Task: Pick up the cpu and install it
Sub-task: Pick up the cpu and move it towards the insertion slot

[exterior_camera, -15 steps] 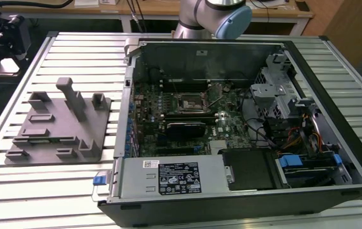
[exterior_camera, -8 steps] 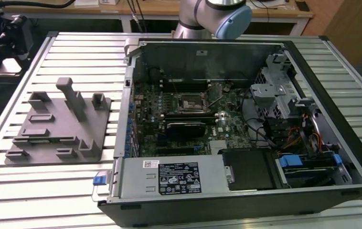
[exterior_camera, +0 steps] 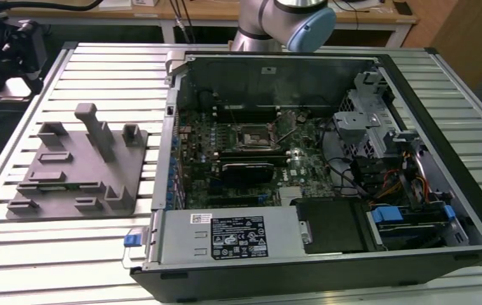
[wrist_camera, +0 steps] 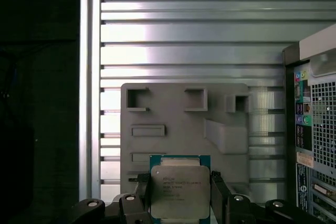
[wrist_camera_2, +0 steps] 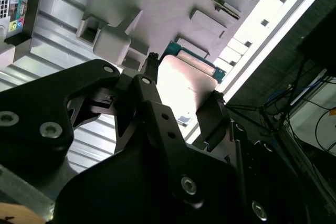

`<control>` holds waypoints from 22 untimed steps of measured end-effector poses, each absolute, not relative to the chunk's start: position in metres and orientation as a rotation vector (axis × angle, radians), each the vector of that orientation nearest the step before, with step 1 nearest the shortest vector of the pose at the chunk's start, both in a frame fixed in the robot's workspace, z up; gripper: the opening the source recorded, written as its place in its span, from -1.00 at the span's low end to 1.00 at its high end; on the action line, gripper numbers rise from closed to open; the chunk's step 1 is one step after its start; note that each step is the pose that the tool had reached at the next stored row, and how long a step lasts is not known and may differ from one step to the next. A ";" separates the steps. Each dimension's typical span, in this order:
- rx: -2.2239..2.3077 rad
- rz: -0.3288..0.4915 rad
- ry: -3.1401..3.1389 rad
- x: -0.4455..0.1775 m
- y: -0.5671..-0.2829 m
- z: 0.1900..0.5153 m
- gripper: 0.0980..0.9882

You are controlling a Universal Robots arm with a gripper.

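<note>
An open computer case (exterior_camera: 309, 283) is laid flat on a slatted metal table (exterior_camera: 71, 260). A grey moulded fixture block (exterior_camera: 80, 168) is set just beside the case, at the exterior view's left. Inside the case, a silver power supply (exterior_camera: 224, 236) and a metal drive cage (exterior_camera: 364, 121) are seen.

cpu (wrist_camera_2: 184, 85), probably, behind glare

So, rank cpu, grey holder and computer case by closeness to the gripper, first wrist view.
1. cpu, held in the gripper.
2. grey holder, just behind the cpu.
3. computer case, off beyond the holder's edge.
</note>
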State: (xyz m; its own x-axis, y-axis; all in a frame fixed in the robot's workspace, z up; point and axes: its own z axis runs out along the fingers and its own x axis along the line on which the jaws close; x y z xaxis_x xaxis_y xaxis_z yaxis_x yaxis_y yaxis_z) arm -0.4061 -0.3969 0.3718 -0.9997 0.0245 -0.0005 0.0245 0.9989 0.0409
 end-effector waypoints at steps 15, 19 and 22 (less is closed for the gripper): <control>0.039 0.064 3.140 -0.399 -0.397 0.372 0.00; 0.039 0.064 3.140 -0.396 -0.397 0.372 0.00; 0.039 0.064 3.140 -0.394 -0.397 0.372 0.00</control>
